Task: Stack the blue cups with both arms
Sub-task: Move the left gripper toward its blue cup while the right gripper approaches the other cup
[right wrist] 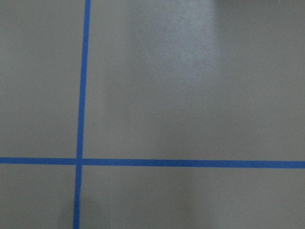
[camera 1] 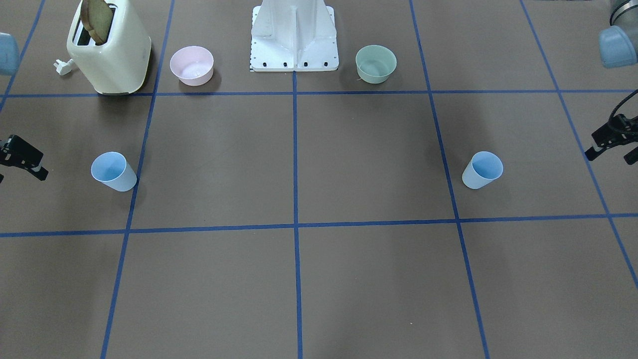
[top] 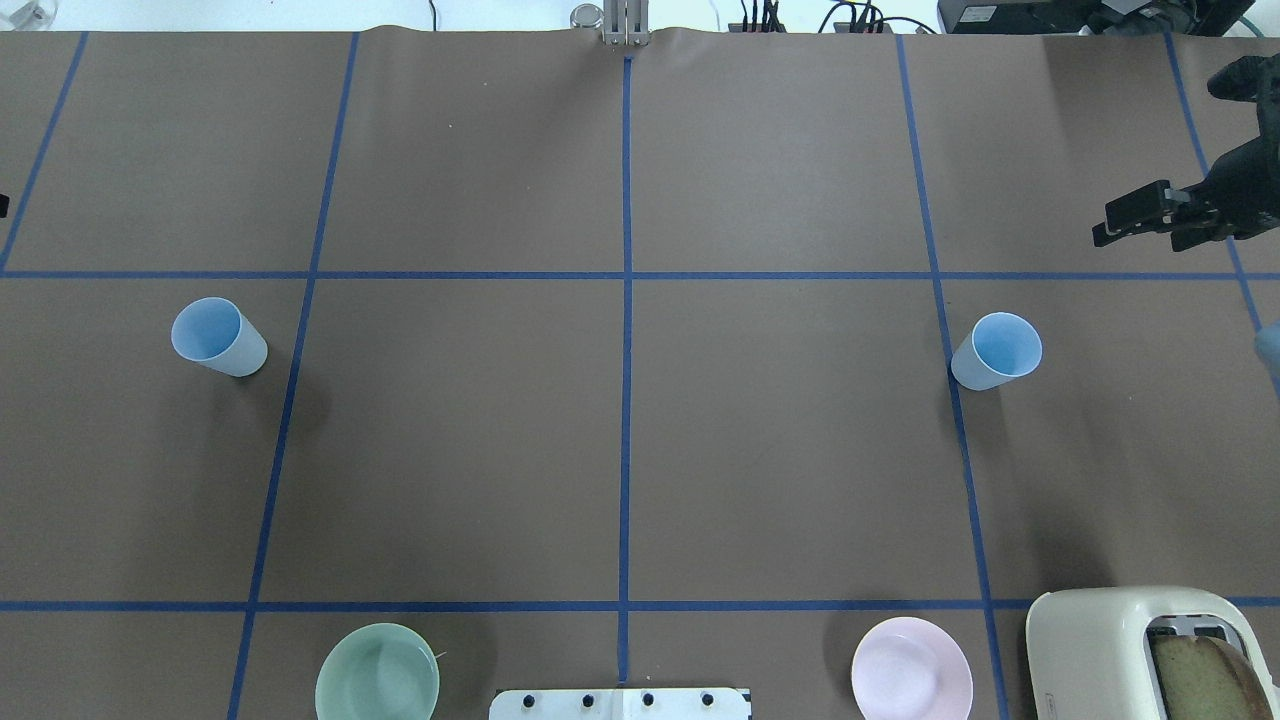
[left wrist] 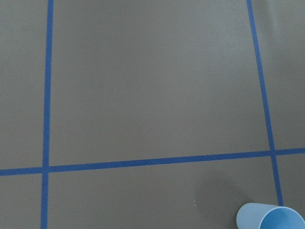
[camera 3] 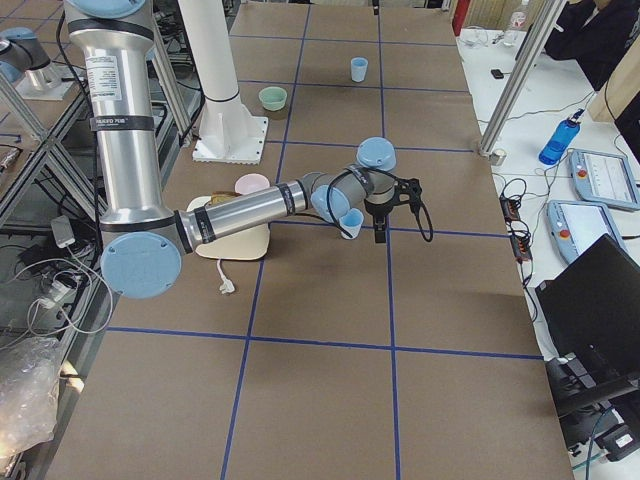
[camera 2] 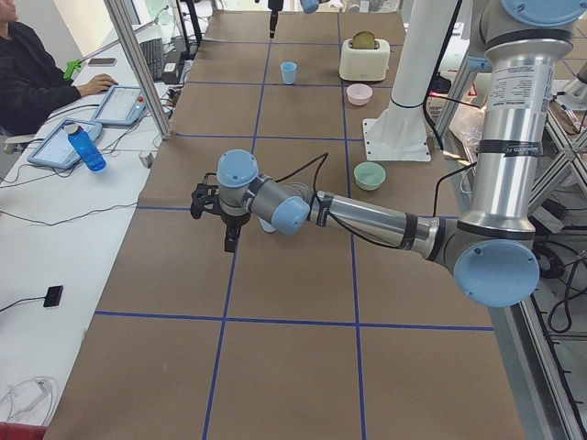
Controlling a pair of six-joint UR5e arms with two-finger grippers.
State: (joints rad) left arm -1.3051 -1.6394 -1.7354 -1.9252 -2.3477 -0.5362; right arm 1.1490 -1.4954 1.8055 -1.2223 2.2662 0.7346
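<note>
Two light-blue cups stand upright and far apart on the brown table. One cup [top: 218,337] is on my left side; it also shows in the front view [camera 1: 482,170] and at the bottom right of the left wrist view [left wrist: 269,217]. The other cup [top: 997,350] is on my right side, seen in the front view [camera 1: 113,171]. My left gripper [camera 1: 610,155] hovers open and empty, outward of the left cup. My right gripper [top: 1105,225] hovers open and empty, outward and beyond the right cup. The right wrist view shows only table and tape lines.
A cream toaster [camera 1: 109,50] with a bread slice, a pink bowl [camera 1: 192,65] and a pale green bowl [camera 1: 376,63] stand near the white base stand [camera 1: 294,40]. Blue tape lines grid the table. Operators' desks run along the table's far edge.
</note>
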